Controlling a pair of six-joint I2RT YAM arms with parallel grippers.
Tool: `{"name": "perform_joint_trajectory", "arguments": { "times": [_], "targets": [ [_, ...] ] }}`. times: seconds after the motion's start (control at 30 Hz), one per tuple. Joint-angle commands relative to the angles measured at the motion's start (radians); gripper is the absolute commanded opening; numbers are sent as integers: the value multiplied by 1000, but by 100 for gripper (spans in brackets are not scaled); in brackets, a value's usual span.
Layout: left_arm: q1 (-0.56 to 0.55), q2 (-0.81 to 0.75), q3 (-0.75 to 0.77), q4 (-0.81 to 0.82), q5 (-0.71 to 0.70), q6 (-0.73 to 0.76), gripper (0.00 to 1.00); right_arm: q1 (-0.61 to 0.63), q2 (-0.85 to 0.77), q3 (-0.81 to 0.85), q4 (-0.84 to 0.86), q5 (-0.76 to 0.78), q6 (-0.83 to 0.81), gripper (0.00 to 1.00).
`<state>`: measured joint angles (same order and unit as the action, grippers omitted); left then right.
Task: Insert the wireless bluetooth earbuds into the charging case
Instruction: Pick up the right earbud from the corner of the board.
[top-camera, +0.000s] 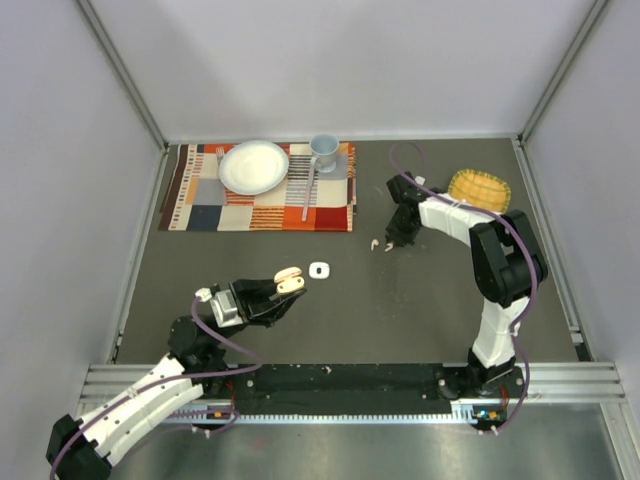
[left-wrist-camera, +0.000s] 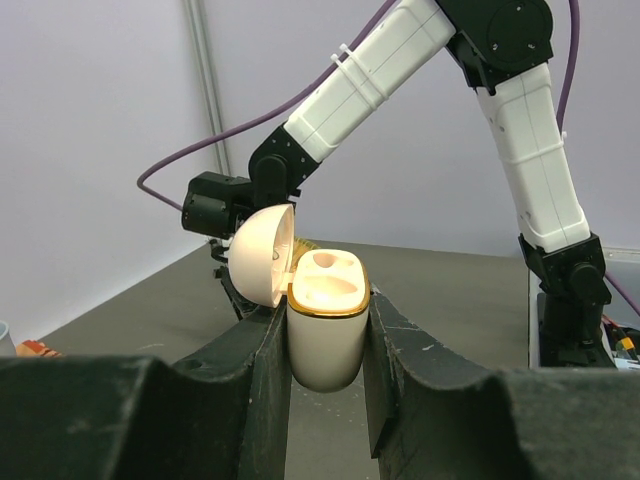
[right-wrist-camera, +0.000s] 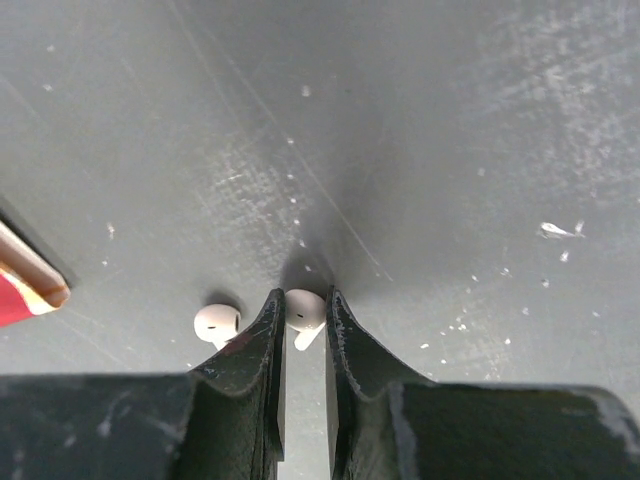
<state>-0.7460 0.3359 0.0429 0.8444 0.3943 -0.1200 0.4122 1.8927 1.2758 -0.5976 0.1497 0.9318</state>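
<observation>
White earbud in right end effector (wrist-only detail); left end effector grips case.

White earbuds; cream gold-rimmed case; checked orange placemat.

Plate, cup, spoon on placemat

Charging case — smooth, glossy cream plastic with a gold metallic rim. Left gripper fingers: matt black, grainy, scuffed pale. Earbud: glossy white plastic. Table: matt dark grey, scratched and speckled. Placemat, at the table's eleven o'clock — woven cloth. The plate on it is glazed and glossy.
</observation>
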Motion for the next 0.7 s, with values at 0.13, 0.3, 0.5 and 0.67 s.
{"name": "perform_joint_trajectory", "arguments": {
  "times": [0.13,0.3,0.5,0.67],
  "targets": [
    [-1,-9,-61,25,-18,6,0,0,-243,-171,214,-6,-112,0],
    [-3,6,-60,30,-25,6,0,57,-423,-245,288,56,-201,0],
    [-1,17,-55,32,-26,-4,0,189,-559,-248,321,207,-353,0],
    [-3,15,-55,27,-35,-15,0,356,-691,-309,441,355,-491,0]
  ]
}}
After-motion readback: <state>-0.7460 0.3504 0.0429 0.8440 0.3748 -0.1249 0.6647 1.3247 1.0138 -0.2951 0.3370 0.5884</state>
